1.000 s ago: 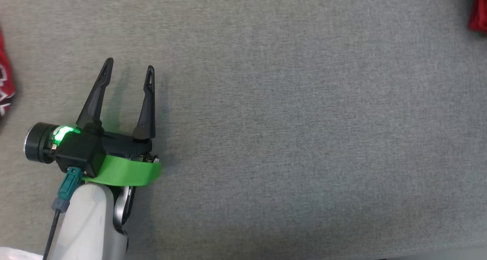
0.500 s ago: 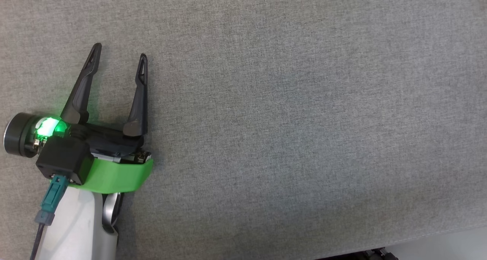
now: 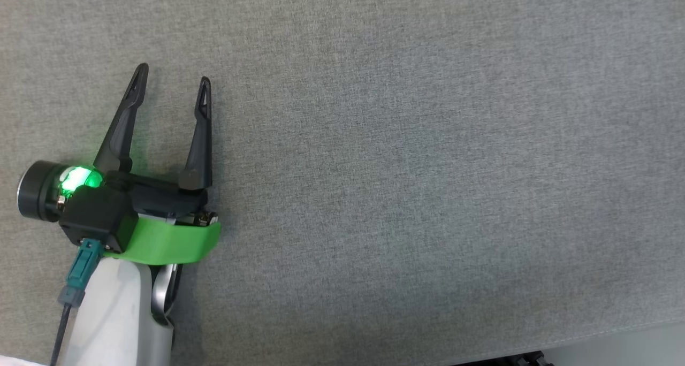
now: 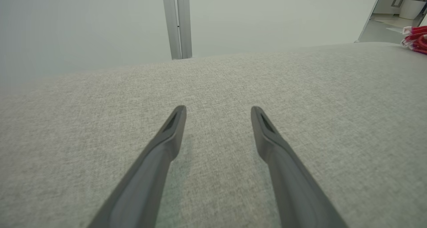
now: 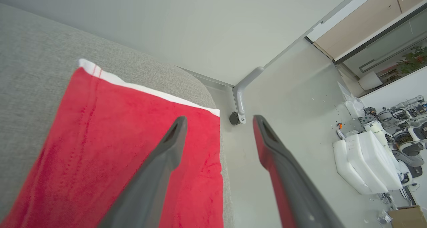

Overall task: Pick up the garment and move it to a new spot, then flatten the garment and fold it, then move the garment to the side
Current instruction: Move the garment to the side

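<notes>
Right gripper [image 5: 219,118] newly wide above red garment [image 5: 100,138] at table [image 5: 33,48] edge; left gripper [image 3: 173,73] wide.

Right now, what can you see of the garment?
The garment is red, plush-looking cloth with a white band along its far edge and stitch lines down one side. It lies flat on the grey surface, reaching the surface's edge. The right claw stands open over it; contact unclear.

Grey fabric-covered surface [image 3: 428,168], red garment [image 5: 116,148] (white-trimmed edge) lying flat near its rounded corner
</notes>
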Robot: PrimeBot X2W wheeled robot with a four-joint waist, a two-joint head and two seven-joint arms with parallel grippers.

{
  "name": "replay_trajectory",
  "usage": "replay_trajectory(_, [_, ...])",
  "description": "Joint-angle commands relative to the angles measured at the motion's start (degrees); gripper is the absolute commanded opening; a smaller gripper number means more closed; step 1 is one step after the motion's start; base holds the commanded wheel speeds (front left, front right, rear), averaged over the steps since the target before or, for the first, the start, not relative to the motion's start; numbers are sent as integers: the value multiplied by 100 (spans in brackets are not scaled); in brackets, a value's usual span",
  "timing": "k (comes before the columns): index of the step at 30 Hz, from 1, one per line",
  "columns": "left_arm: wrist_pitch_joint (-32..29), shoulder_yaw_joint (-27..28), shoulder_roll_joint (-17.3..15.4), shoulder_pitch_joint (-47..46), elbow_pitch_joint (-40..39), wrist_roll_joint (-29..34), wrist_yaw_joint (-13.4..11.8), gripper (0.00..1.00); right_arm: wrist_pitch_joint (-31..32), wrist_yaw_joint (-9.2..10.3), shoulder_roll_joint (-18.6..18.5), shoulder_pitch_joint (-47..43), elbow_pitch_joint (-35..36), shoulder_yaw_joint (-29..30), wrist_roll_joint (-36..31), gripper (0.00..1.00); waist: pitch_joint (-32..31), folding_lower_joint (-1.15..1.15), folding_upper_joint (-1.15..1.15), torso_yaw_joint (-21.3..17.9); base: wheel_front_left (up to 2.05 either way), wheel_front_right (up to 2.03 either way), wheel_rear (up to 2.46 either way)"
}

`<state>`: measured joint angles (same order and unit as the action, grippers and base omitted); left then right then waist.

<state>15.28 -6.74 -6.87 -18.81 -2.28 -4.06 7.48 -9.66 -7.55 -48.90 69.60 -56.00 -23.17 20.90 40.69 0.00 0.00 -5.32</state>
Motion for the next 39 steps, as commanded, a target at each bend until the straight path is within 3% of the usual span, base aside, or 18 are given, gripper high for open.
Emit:
replay_trajectory(1, [-23,40,8,163,146,-46,-16,100,-134,13,98,-64,-18,34,-41,100,-282,0,0,-1,0,0,0])
replay_trajectory(7, [-16,209,109,421,322,-155,-34,100,-458,13,595,-412,218,90,-70,100,-970,0,0,-1,0,0,0])
replay_trajectory(13, [-12,458,184,809,482,-228,-84,100,-550,13,1147,-1072,896,184,-64,100,-1660,0,0,9,0,0,0])
replay_trajectory(24, [-12,792,303,1568,840,-301,-72,100,-553,12,2491,-3431,2772,1118,-375,100,-2927,0,0,147,0,0,0])
replay_trajectory(39, [-13,849,345,1941,1217,-283,-32,100,-554,12,3683,-6110,4326,1894,-619,100,-3810,0,0,443,0,0,0])
